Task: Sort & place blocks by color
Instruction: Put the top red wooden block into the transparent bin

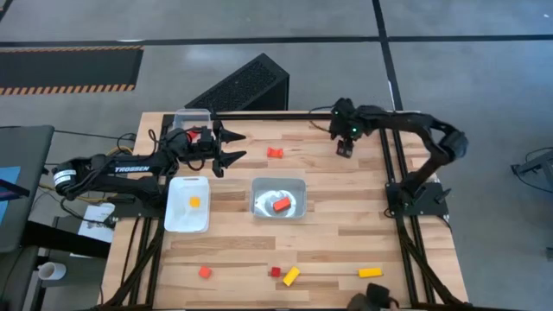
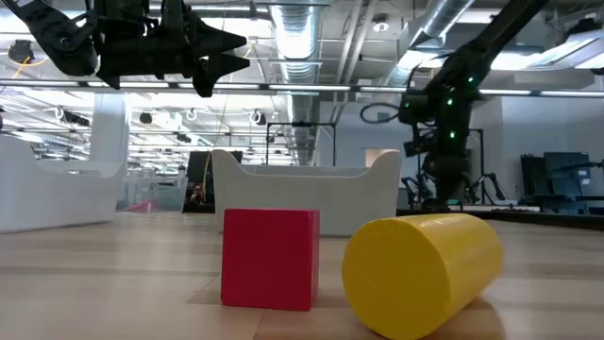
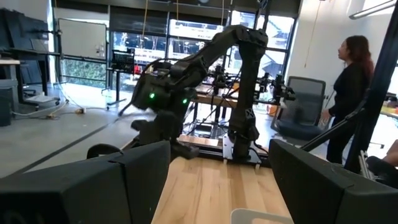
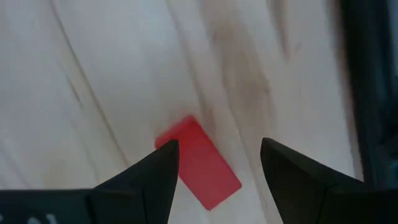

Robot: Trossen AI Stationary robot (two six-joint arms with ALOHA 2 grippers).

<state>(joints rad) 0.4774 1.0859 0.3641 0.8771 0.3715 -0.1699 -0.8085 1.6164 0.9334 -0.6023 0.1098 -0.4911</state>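
Where right tool (image 4: 214,163) gapes, red block (image 4: 200,163) directly beneath.

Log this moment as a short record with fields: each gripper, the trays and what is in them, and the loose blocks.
left gripper: open, empty, raised beside the far-left tray
right gripper: open, pointing down over a red bar near the table's far right edge, not touching it
white tray: one yellow block
middle tray: one red block
loose blocks: red piece at the far middle; a red cube, another red cube and two yellow pieces along the near edge
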